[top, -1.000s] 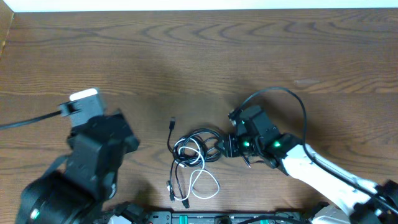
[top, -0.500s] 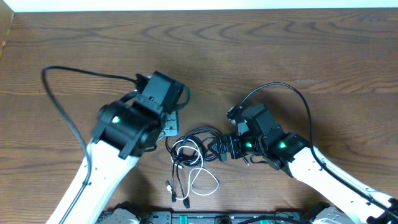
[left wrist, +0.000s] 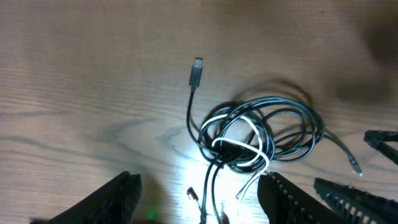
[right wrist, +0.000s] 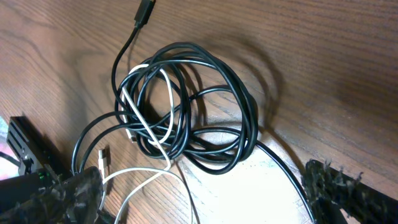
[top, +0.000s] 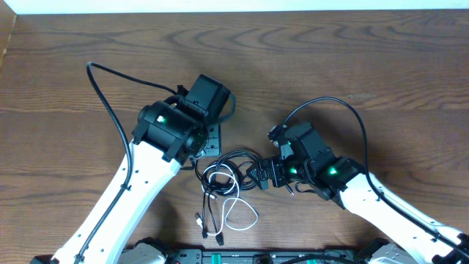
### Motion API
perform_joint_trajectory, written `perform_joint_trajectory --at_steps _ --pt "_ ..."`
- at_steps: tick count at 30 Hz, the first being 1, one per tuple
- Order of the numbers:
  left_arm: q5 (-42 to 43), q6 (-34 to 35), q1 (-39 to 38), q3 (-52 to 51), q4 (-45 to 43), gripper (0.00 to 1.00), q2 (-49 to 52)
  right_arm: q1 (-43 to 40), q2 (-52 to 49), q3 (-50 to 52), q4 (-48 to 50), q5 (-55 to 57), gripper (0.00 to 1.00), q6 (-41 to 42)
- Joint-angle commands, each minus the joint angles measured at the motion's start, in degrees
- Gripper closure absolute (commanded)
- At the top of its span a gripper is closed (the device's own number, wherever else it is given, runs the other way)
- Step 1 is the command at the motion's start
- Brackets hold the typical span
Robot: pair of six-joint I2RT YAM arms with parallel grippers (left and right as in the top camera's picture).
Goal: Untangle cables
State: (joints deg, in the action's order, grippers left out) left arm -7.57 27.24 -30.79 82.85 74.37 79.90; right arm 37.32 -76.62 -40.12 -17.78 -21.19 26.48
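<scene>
The cables (top: 229,173) lie knotted in one bundle low in the centre of the overhead frame. The black cable (right wrist: 249,118) coils through the white cable (top: 245,214), whose loop trails toward the bottom edge. Nothing appears separated, so the whole untangling is left to do. The left gripper (left wrist: 199,186) is spread wide and empty over the bundle's upper left. The right gripper (right wrist: 202,177) is also wide at the bundle's right edge, and whether a finger touches a strand cannot be told.

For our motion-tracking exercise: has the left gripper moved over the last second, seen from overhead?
Yes. The left gripper swung rightward across the table, toward the cable tangle, which stayed put.
</scene>
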Motion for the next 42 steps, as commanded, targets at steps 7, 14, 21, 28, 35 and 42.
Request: perform_joint_trajectory --at_steps 7,14,21,28,35,42 --pt "0.9 0.8 0.2 -0.9 0.4 0.34 0.8 0.2 -0.4 -0.3 0.0 0.3 0.01 -0.9" --pt "1.0 0.9 0.2 -3.0 -1.5 0.34 0.9 0.2 -0.4 -0.3 0.0 0.3 0.01 -0.9" --pt "1.5 0.9 0.2 -4.8 -3.7 0.34 0.9 0.2 -0.4 -0.3 0.0 0.3 0.01 -0.9" --pt "2.7 0.9 0.2 -6.6 -5.5 0.34 1.0 0.2 -0.4 -0.3 0.0 0.3 0.01 -0.9" --pt "2.7 0.9 0.2 -6.6 -5.9 0.34 1.0 0.2 -0.4 -0.3 0.0 0.3 0.01 -0.9" --pt "2.7 0.9 0.2 -6.7 -6.1 0.33 1.4 0.2 -0.4 -0.3 0.0 0.3 0.01 -0.9"
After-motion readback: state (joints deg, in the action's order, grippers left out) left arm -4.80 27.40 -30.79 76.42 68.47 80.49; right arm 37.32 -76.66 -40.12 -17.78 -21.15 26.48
